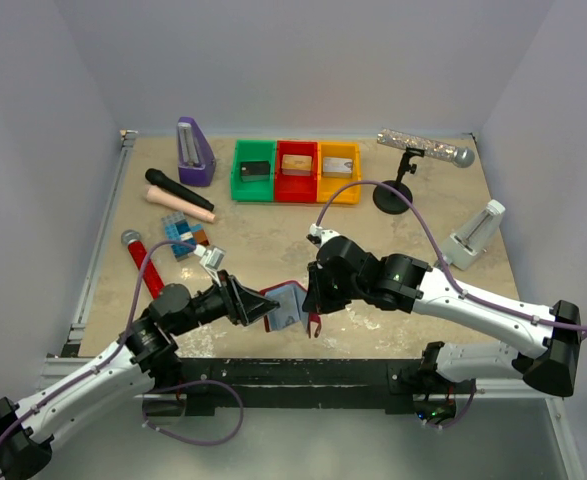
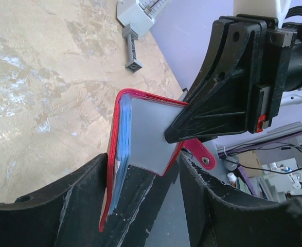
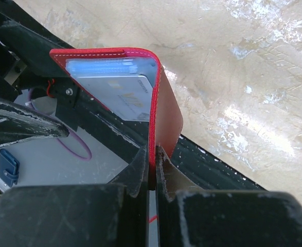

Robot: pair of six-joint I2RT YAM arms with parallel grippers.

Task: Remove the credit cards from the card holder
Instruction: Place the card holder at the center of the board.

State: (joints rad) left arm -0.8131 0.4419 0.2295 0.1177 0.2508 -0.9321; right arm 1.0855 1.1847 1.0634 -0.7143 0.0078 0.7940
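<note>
Card holder first: the flat dark red folding card holder with pale blue-grey lining hangs in the air over the near edge of the table, opened like a book between your two claws. Your right gripper is pinched tight on one red cover flap, so that side is your anchor; do not loosen it. Your left gripper stands with its jaws apart, straddling the other half without clamping it. The silvery-grey rectangular credit cards sit in the clear sleeves; whether any edge pokes out cannot be told. By the look of it, your step in hand is to seize one card. Bring your left fingers onto a single card's edge, not the sleeve or the red rim, close gently, then pull straight along the sleeve mouth. A slanted pull would likely twist the holder out of the right pinch. Beyond lies the beige marbled tabletop, where a freed card could be laid, and the green, red and yellow plastic trays stand far back
</note>
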